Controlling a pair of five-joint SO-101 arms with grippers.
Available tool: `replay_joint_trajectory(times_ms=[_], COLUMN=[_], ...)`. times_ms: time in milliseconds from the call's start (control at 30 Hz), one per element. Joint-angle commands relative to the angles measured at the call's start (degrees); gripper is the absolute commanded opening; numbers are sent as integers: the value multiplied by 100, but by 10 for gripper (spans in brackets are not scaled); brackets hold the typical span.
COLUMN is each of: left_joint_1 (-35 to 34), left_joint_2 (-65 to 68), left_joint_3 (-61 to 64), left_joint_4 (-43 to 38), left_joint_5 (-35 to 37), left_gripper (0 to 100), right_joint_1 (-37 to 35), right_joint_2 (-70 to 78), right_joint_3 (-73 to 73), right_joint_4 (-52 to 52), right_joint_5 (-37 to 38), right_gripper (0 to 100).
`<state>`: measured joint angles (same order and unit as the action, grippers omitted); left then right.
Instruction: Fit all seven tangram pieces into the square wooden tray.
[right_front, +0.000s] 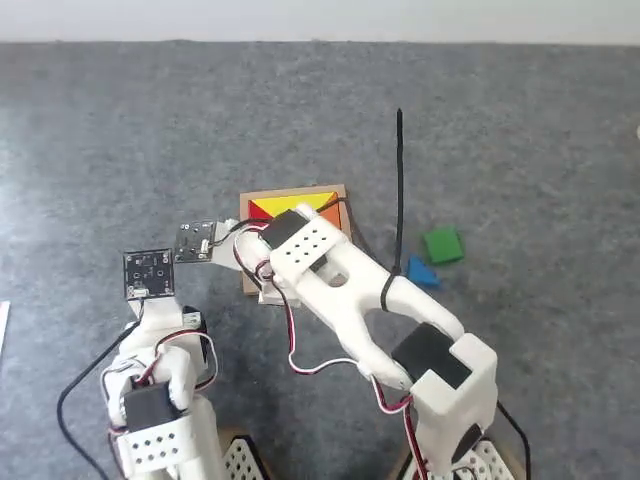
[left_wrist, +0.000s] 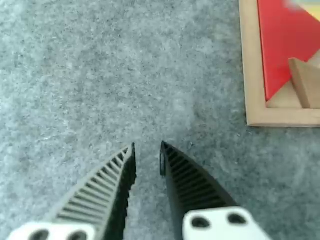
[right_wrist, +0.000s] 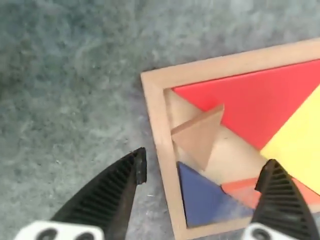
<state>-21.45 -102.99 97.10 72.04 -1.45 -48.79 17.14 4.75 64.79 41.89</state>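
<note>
The square wooden tray (right_wrist: 156, 115) lies under my right gripper (right_wrist: 205, 167), which hangs open and wide over one corner with nothing held. Inside lie a red triangle (right_wrist: 255, 97), a yellow piece (right_wrist: 297, 145), a blue triangle (right_wrist: 202, 197) and an orange piece (right_wrist: 242, 192). A plain wooden triangle (right_wrist: 200, 135) sits tilted in the corner, leaning on the red one. A green square (right_front: 442, 245) and a small blue triangle (right_front: 422, 272) lie on the carpet right of the tray (right_front: 295, 191). My left gripper (left_wrist: 147, 146) hovers over bare carpet beside the tray (left_wrist: 252, 75), its fingers a narrow gap apart and empty.
Grey carpet covers the whole table. A thin black rod (right_front: 399, 180) runs upright in the high view between the tray and the loose pieces. The right arm (right_front: 350, 290) stretches across and hides most of the tray there.
</note>
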Motion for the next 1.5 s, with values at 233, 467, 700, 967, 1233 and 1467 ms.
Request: replay_joint_trajectory(times_ms=[233,467,700,967,1233,1467], left_joint_1=[-35,-35,-35,-35,-35,-35], left_joint_2=[-105,-105,-105,-105,-105,-105], left_joint_3=[-66,-66,-66,-66,-66,-66], left_joint_4=[18,18,18,18,18,18], left_joint_5=[-9,-9,-9,-9,-9,-9], left_gripper=[80,80,80,80,80,80], right_joint_1=[-198,-277,-277,-277,-277,-286], right_joint_2=[400,919,1455,1763,1736,1385], right_joint_3=[-563,-1345,-2154,-2242,-2259,-2233], right_joint_4=[505,708,734,1262,1604,1938], right_joint_5=[545,686,695,862,923,932], right_gripper=[351,351,351,351,349,283])
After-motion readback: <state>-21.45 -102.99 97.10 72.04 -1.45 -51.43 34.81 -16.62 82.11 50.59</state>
